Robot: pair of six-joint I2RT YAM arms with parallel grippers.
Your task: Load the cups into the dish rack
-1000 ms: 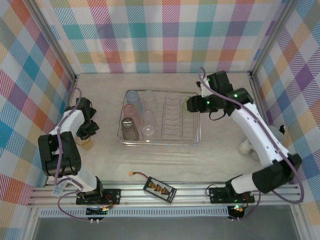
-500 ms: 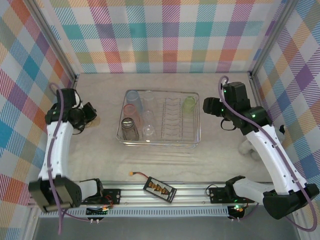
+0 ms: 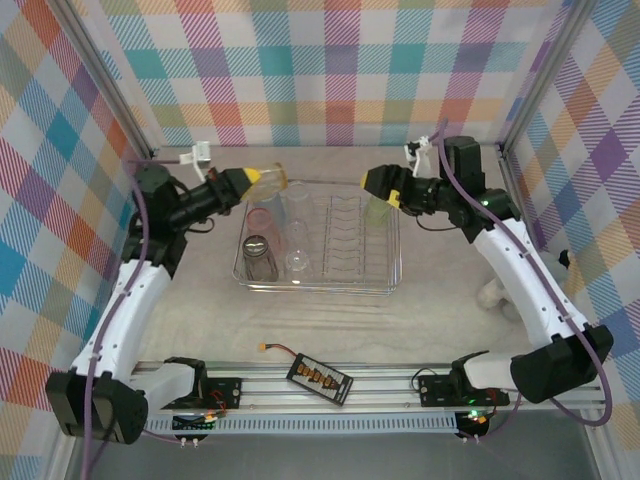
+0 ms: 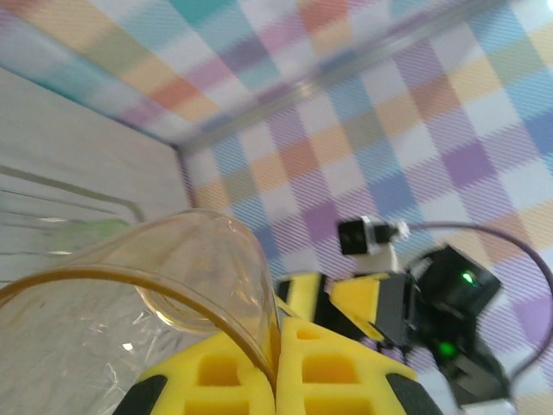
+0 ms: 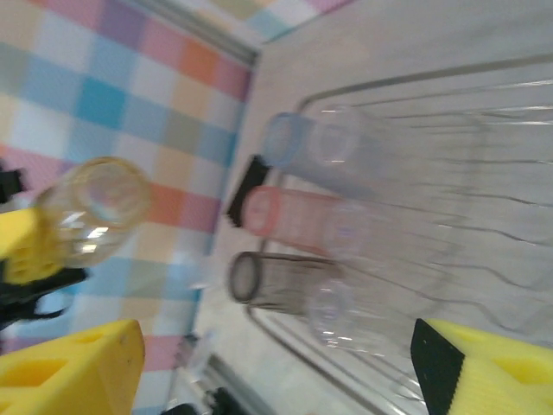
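Cups [image 3: 297,235]: small translucent plastic tumblers, thin-walled, round, slightly tapered. Seven sit in the dish rack [image 3: 320,288], a shallow rect. tray of clear plastic w/ wire plate slots and rounded corners, mid-way across the pale table [image 3: 200,320]. At the rack's left end the blue cup [image 3: 265,195] is at the far corner, the pink cup [image 3: 260,218] just nearer and the smoky grey cup [image 3: 258,255] nearest. Three clear ones line up in a col. just beside them. A greenish cup [image 3: 378,208] stands alone at the far right end, past the slots.

No. 8, the yellowish cup [image 3: 272,178], is up in the air over the rack's far-left corner, tipped on its side. The left pincer [image 3: 247,180] is clamped on its rim, w/ the thin wall pinched between two blocky yellow pads [image 4: 216,376] that nearly meet (left wrist view).

The right pincer [image 3: 385,188] hangs high above the rack w/ its yellow pads spread wide and nothing between them. It touches no cup.
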